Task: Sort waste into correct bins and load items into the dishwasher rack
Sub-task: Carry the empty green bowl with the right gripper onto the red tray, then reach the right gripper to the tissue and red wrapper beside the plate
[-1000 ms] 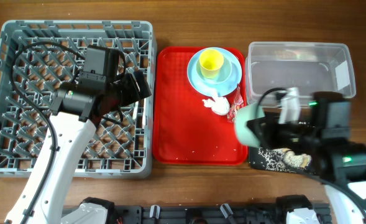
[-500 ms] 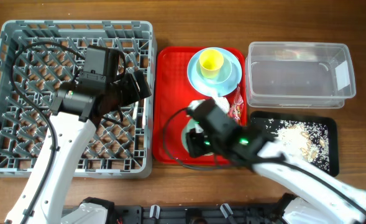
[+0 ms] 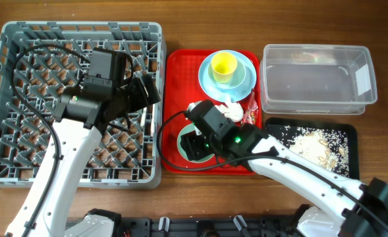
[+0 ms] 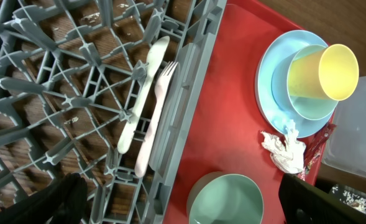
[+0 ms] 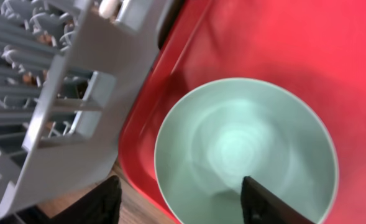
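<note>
- Overhead view: bright, even light from above, with only faint, soft shadows on the table [image 3: 180, 26].
- Left wrist view: sharp, with a dull sheen on the red tray [image 4: 232, 93].
- Right wrist view: soft and smeared. The rack [image 5: 77, 81] and the mint-green bowl [image 5: 245, 149] lack crisp edges, and a pale highlight sits in the bowl's hollow.

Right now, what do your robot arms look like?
My left arm and right arm are white rounded tubes with black joints. The left end effector and right end effector are black. Thin black cables loop off each, and small green lights glow near the wrists.
</note>
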`<state>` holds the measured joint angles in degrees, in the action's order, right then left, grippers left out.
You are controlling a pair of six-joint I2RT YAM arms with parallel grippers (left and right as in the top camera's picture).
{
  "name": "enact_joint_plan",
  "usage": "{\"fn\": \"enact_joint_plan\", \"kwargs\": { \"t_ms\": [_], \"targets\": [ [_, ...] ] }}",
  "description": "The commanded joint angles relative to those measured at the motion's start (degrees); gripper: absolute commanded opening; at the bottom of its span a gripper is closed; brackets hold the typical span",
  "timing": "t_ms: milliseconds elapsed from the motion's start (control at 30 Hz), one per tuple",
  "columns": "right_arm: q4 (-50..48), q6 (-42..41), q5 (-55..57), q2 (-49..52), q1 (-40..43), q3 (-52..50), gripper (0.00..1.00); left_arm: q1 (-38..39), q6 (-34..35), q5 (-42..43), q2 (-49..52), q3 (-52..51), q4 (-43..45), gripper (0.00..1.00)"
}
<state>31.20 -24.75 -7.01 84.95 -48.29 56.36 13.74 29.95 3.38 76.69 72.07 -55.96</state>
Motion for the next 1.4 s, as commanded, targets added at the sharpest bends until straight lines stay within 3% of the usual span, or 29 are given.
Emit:
{"fn": "enact_joint_plan", "kwargs": {
  "t_ms": [0, 133, 267, 467, 567, 700, 867, 1367],
  "targets": [
    [3.4, 5.4, 1.5, -3.9, 0.7, 4.5, 0.64, -0.2, 0.7, 0.7, -0.4, 0.4, 0.2, 1.00],
    [8.9, 5.1, 10.6, -6.8, 3.8, 5.7, 0.63, -0.2, 0.7, 0.7, -0.4, 0.4, 0.2, 1.00],
    [10.1, 6.0, 11.7, -6.7, 9.7, 5.3, 0.50, -0.2, 0.7, 0.7, -0.4, 0.4, 0.2, 1.00],
    [9.6, 7.5, 11.7, -3.0, 17.8, 4.0, 0.51, -0.2, 0.7, 0.7, -0.4, 0.4, 0.2, 1.00],
    [8.2, 3.5, 11.7, -0.4, 19.9, 3.9, 0.50, -0.2, 0.7, 0.7, -0.4, 0.4, 0.2, 1.00],
    [6.6, -3.7, 12.7, 2.2, 20.6, 3.9, 0.36, -0.2, 0.7, 0.7, -0.4, 0.4, 0.2, 1.00],
    [7.1, -13.5, 19.2, 4.9, 20.6, 3.9, 0.28, -0.2, 0.7, 0.7, -0.4, 0.4, 0.1, 1.00],
    [5.0, -20.6, 28.0, 10.1, 20.6, 2.1, 0.25, -0.2, 0.7, 0.7, -0.4, 0.4, 0.2, 1.00]
  ]
}}
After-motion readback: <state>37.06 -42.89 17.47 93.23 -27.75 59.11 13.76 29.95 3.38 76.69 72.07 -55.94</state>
